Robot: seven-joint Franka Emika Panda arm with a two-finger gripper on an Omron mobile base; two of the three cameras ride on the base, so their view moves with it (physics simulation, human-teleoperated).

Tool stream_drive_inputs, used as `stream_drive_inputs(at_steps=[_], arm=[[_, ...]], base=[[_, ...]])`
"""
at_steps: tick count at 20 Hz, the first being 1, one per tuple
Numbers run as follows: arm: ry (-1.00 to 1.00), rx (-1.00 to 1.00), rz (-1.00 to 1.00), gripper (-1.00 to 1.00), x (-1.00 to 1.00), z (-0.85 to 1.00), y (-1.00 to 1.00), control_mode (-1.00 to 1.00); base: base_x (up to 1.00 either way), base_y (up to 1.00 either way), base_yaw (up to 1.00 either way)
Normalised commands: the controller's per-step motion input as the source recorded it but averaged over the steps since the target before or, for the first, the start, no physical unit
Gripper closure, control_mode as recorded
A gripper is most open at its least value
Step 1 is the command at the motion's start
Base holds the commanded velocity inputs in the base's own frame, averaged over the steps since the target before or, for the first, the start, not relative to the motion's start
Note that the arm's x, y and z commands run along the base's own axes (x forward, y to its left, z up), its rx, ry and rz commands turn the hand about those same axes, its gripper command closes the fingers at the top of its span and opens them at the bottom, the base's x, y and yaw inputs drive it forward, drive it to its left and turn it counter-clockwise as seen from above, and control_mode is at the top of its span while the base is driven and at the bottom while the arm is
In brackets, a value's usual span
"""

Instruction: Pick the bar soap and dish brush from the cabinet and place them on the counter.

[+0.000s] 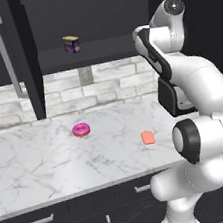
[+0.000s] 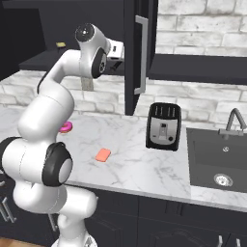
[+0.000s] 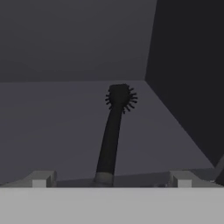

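My end effector (image 3: 111, 179) is spread wide and holding nothing, its two tips at the bottom of the hand view with the brush (image 3: 112, 131) lying between them on the dark cabinet (image 3: 183, 65) shelf. The handle's near end sits just ahead of the tips, roughly centred in the gap, and runs away from me to the bristled head at the far end, leaning slightly right. I judge the step in hand to be the approach to the brush: the thing to get right is to push forward along the handle until the tips straddle it well past its end, keep low enough that the pads meet the slim handle rather than pass over it, and only then close. The handle is thin and round, so an off-centre pinch could roll it or flick it toward the right cabinet wall; I would line up with its slight lean first. From the right base view the arm reaches up into the cabinet beside the open door (image 2: 140, 53). The soap (image 1: 148, 138) already lies on the tabletop (image 1: 40, 164), right of a donut (image 1: 81, 129), so half the job looks done. A box (image 1: 71, 44) stands on the shelf further left, well clear of my path.
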Motion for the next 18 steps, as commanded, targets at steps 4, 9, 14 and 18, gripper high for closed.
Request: stream_drive_inputs(at_steps=[4,9,14,18], arm=[[0.00,0.00,0.00,-1.00,0.15,-0.08,0.00,-1.00],[0.02,0.00,0.00,-1.00,0.18,-0.08,0.00,-1.00],[0.04,0.00,0.00,-1.00,0.25,-0.01,0.00,-1.00],[0.05,0.00,0.00,-1.00,0.30,0.00,0.00,-1.00]], base=[[0.00,0.00,0.00],[0.00,0.00,0.00],[0.00,0.00,0.00],[0.00,0.00,0.00]])
